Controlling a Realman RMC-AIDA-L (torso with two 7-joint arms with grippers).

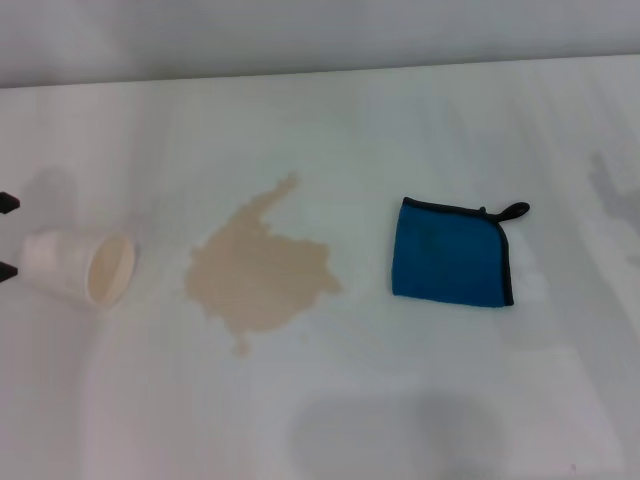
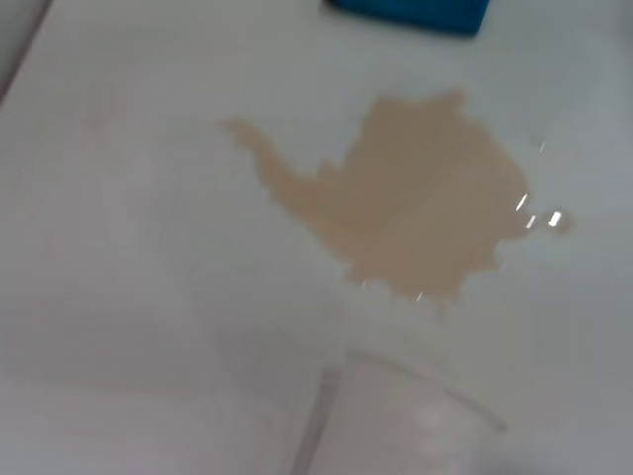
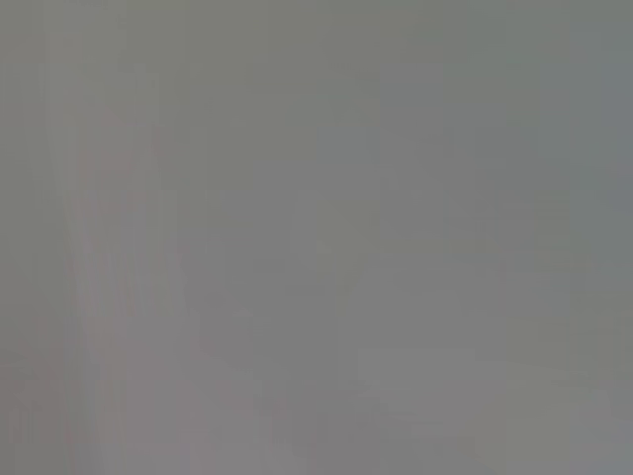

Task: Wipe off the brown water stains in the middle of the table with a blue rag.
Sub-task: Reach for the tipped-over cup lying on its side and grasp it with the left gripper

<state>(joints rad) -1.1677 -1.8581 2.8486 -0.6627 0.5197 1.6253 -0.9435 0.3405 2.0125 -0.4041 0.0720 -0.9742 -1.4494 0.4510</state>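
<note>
Running this one from my desk; nothing wiped yet. The blue rag (image 1: 452,253) lies flat on the table (image 1: 400,110), right of centre, folded square with a black loop at its far right corner; the brown water stains (image 1: 260,270) sit in the middle, a short way left of it and not touching. A paper cup (image 1: 78,268) lies tipped on its side at the left edge, mouth toward the spill.

My read on the rag: soft, light, floppy, so it'll sag and maybe unfold if pinched by one corner; I'd take it across the folded edge or press down on the middle (that loop looks too small to bother with). On a smooth top it'll probably slide easily, and drag once it soaks up liquid.

Arms: of the left gripper (image 1: 8,235) I only see two dark tips at the far left edge, either side of the cup's base, so they stand apart; whether they touch it I can't tell. Its wrist camera looks down over the cup rim and the stain. The right gripper shows nowhere; its wrist view is blank grey, so I can't say how its fingers stand.
</note>
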